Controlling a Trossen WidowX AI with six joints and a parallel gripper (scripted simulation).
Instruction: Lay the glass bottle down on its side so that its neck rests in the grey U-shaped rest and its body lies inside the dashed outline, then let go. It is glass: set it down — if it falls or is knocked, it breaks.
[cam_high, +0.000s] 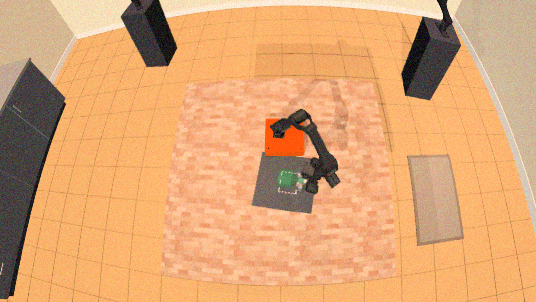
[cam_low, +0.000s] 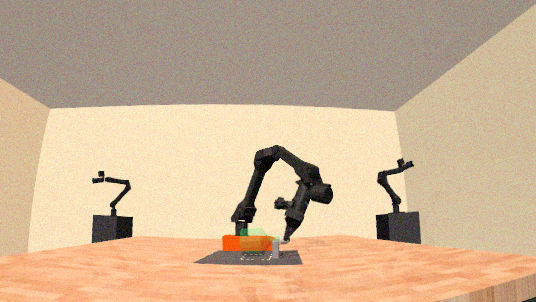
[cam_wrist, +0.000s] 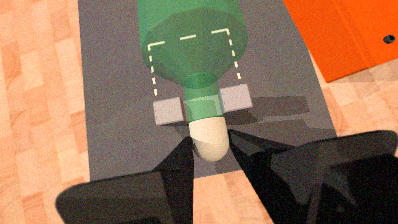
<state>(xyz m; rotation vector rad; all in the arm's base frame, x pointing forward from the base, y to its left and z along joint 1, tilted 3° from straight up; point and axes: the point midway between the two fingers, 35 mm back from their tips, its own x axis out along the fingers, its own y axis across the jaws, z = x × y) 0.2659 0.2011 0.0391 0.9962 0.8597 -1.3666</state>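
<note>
- Bottle (cam_high: 287, 179) (cam_low: 255, 240) (cam_wrist: 195, 50): green, see-through glass, lying on its side.
- Wide body, facets showing at the shoulder, tapering to a narrow neck (cam_wrist: 201, 92).
- Cap (cam_wrist: 209, 140) at the neck end: cream, opaque, rounded tip, lighter on one side.
- Green looks darker at the shoulder and where the neck starts; dashes of the outline (cam_wrist: 188, 36) show in the same area as the body in the wrist view.
- Gripper (cam_high: 304, 183) (cam_low: 286, 241) (cam_wrist: 209, 137): black fingers closed on the bottle at its capped end, one finger each side.
- Neck is between the two prongs of the rest (cam_wrist: 168, 111) (cam_low: 275, 248) as the wrist view sees it; cannot tell whether it touches the bottom of the U.
- Body points away from the gripper, over the mat (cam_high: 270, 195) (cam_low: 215, 258) (cam_wrist: 115, 75). Exterior view shows it above the outline, seemingly off the mat.
- Top view: body overlaps part of the outline, shifted toward the orange box (cam_high: 285, 146) (cam_low: 230, 243) (cam_wrist: 350, 35); outline's far side from the box is uncovered.
- Box seen through the green in the exterior view, tinted there.
- No crack visible at this blur.
</note>
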